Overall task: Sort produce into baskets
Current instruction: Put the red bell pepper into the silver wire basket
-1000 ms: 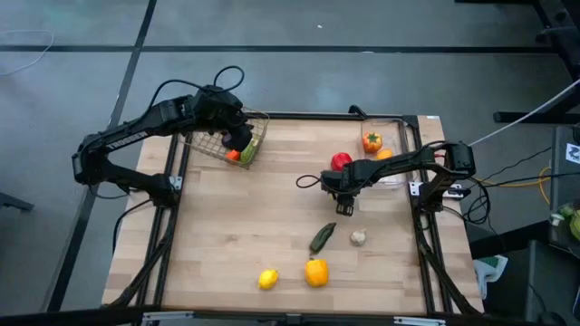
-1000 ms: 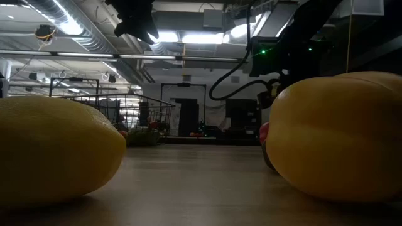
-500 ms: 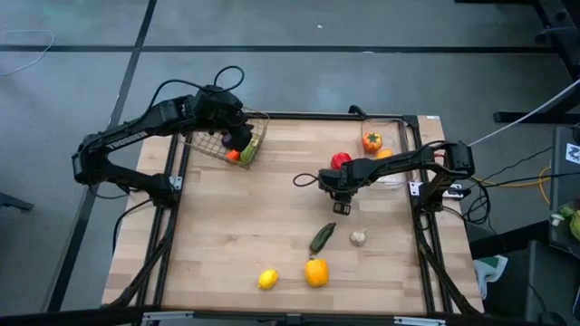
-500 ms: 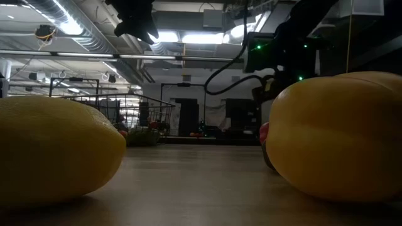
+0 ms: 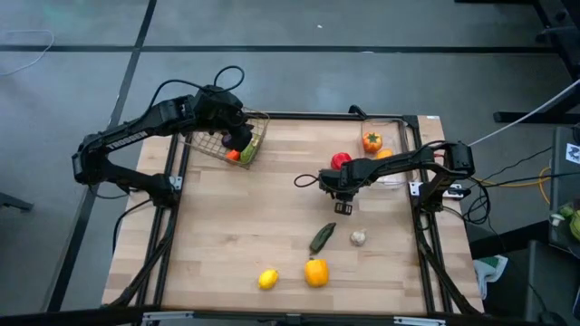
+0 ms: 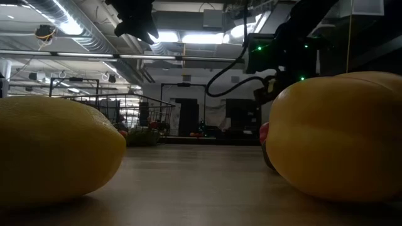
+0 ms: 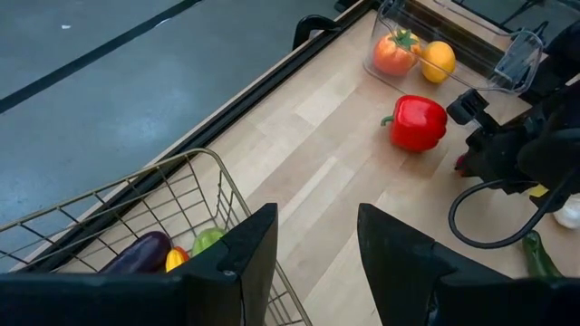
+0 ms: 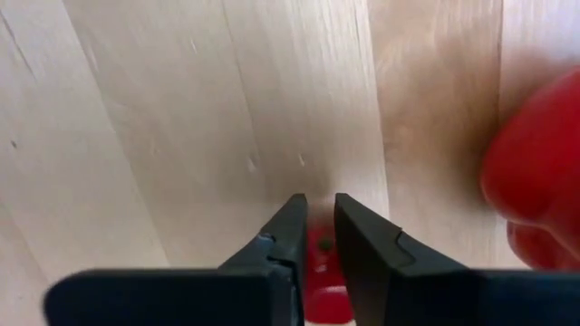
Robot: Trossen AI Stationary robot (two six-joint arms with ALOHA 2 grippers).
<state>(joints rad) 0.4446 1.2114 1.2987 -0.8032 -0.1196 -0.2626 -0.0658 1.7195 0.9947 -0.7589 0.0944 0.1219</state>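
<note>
A small red piece [image 8: 324, 272] is seen between the nearly closed fingers [image 8: 285, 237] of the right hand [image 5: 343, 207], low over the surface [image 5: 263, 217], just beside the red pepper [image 5: 340, 161]. Whether it is truly clamped cannot be told. The grip looks thin, so the piece could slip out when it is lifted toward the clear bin [image 5: 403, 136]. The left hand [image 7: 313, 254] is held apart and empty above the wire basket [image 7: 118, 226], where some produce already lies.
</note>
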